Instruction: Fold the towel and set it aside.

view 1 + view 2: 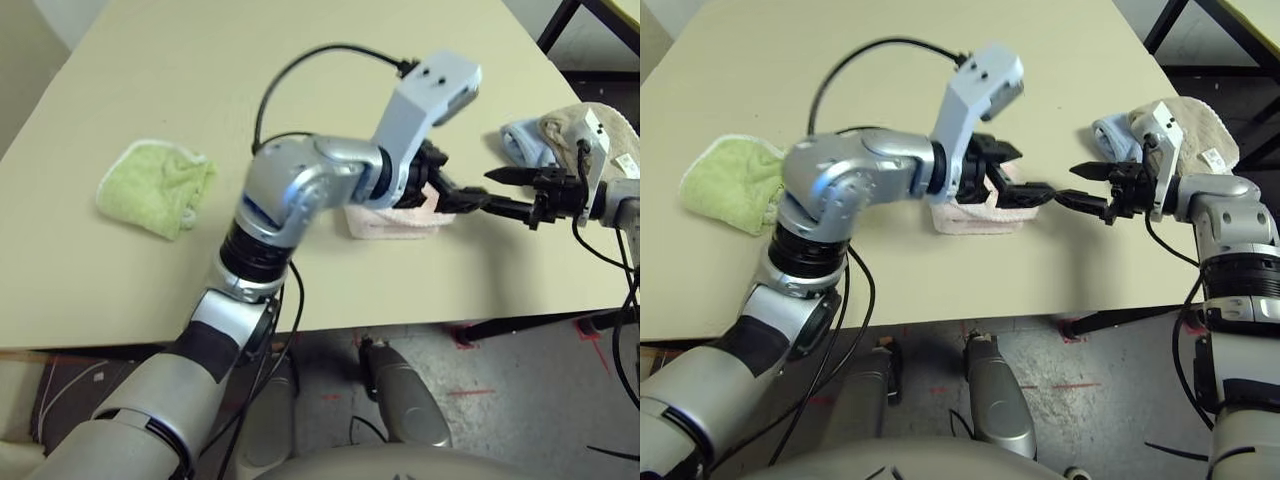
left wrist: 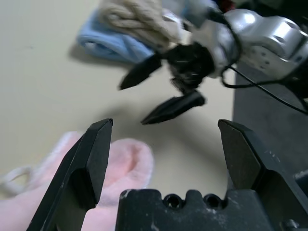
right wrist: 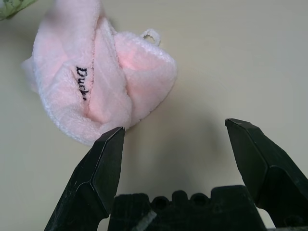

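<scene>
Beige table (image 1: pixel 150 290) over grey floor, bunched pale pink terry towel (image 3: pixel 101 82) mid-table, left gripper (image 2: pixel 166 144) and right gripper (image 3: pixel 178 149) both spread wide, empty, bare tabletop towards the far edge.

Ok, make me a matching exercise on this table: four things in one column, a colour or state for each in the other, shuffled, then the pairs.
Things
1. towel
2. small cloth on the robot's left
3. folded cloth under the beige one
4. right gripper

Colour or state
A. light blue
B. open, holding nothing
C. pale pink, bunched on the table
D. lime green

Pairs: 1-C, 2-D, 3-A, 4-B
</scene>
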Robot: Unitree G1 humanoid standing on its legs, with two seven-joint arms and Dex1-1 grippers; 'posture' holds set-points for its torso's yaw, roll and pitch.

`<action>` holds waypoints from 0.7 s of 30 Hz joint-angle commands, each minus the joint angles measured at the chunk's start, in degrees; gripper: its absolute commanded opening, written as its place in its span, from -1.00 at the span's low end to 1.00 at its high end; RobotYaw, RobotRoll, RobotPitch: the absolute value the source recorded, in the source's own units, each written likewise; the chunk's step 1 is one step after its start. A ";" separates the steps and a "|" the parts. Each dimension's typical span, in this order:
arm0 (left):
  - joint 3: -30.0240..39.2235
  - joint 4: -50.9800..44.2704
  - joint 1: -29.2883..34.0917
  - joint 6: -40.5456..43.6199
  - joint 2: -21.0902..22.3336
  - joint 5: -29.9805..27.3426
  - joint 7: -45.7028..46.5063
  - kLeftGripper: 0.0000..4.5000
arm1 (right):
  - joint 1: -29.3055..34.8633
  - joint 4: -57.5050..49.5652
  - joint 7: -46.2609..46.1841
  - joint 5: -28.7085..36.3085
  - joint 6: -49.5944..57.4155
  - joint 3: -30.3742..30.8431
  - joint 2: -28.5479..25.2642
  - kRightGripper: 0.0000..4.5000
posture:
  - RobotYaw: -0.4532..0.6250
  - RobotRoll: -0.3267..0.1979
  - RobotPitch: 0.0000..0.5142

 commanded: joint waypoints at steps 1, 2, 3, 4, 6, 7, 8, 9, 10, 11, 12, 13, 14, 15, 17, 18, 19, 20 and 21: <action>4.23 -2.10 2.06 4.42 3.47 -0.28 1.20 0.98 | -0.77 1.03 1.40 -0.33 -2.35 0.61 0.01 1.00 | -0.13 0.25 -0.34; 4.67 -2.62 3.71 5.07 5.55 -0.28 1.07 0.98 | -0.97 1.07 1.91 -0.12 -2.64 0.53 0.07 1.00 | -0.11 0.25 -0.33; 6.05 -3.20 5.90 6.26 7.17 -0.48 1.08 0.98 | -1.07 0.93 2.66 0.13 -2.95 0.50 0.02 1.00 | -0.11 0.25 -0.33; 7.04 -3.65 7.41 7.09 8.24 -0.66 1.11 0.98 | -1.18 0.86 3.22 0.27 -3.18 0.47 -0.02 1.00 | -0.10 0.25 -0.33; 8.65 -4.65 10.01 8.59 9.46 -0.91 1.27 0.98 | -1.25 0.76 4.30 0.39 -3.65 0.43 -0.22 1.00 | -0.10 0.25 -0.33; 10.09 -5.16 11.62 9.88 9.00 -1.11 1.46 0.98 | -1.26 0.75 4.86 0.40 -3.95 0.37 -0.42 1.00 | -0.09 0.25 -0.32; 11.07 -5.55 13.00 10.66 8.55 -1.25 1.61 0.98 | -1.28 0.77 5.42 0.36 -4.29 0.35 -0.63 1.00 | -0.09 0.25 -0.32; 11.78 -5.76 13.98 11.13 8.01 -1.28 1.77 0.98 | -1.32 0.83 5.82 0.29 -4.55 0.34 -0.77 1.00 | -0.09 0.25 -0.32; 12.71 -5.55 14.60 11.56 6.92 -1.16 2.08 0.98 | -1.36 0.92 6.10 0.23 -4.72 0.29 -0.85 1.00 | -0.10 0.25 -0.32; 13.24 -5.42 14.88 11.75 6.22 -1.04 2.32 0.98 | -1.40 1.00 6.26 0.17 -4.81 0.24 -0.88 1.00 | -0.10 0.25 -0.32; 13.63 -5.34 15.03 11.92 5.72 -0.98 2.53 0.98 | -1.43 1.07 6.36 0.13 -4.87 0.19 -0.88 1.00 | -0.10 0.25 -0.32; 14.18 -4.64 15.40 11.59 4.76 -0.72 2.94 0.98 | -1.40 1.12 6.53 0.11 -4.98 0.14 -0.95 1.00 | -0.10 0.25 -0.32; 14.90 -3.68 15.69 11.30 3.68 -0.45 3.35 0.98 | -1.33 1.13 6.68 0.09 -5.08 0.09 -1.04 1.00 | -0.11 0.25 -0.32; 15.45 -3.00 15.88 11.14 2.87 -0.24 3.67 0.98 | -1.29 1.14 6.79 0.09 -5.16 0.05 -1.10 1.00 | -0.11 0.25 -0.32; 15.96 -1.98 16.20 10.31 1.93 -0.03 4.05 0.98 | -0.93 0.78 6.97 0.18 -5.15 -0.09 -1.25 1.00 | -0.13 0.25 -0.32; 16.67 -1.51 16.23 10.20 1.12 -0.14 4.17 0.98 | -0.64 0.45 7.07 0.30 -5.09 -0.21 -1.36 1.00 | -0.13 0.25 -0.32; 16.99 -0.86 16.31 9.94 0.63 -0.16 4.27 0.98 | -0.32 0.11 7.18 0.43 -5.02 -0.33 -1.50 1.00 | -0.14 0.25 -0.32; 17.20 -0.41 16.33 9.83 0.31 -0.19 4.37 0.98 | -0.12 -0.10 7.25 0.53 -4.98 -0.41 -1.59 1.00 | -0.14 0.25 -0.32; 17.15 0.24 16.56 9.66 -0.04 -0.13 4.54 0.98 | 0.14 -0.34 7.31 0.65 -4.91 -0.51 -1.71 1.00 | -0.15 0.25 -0.32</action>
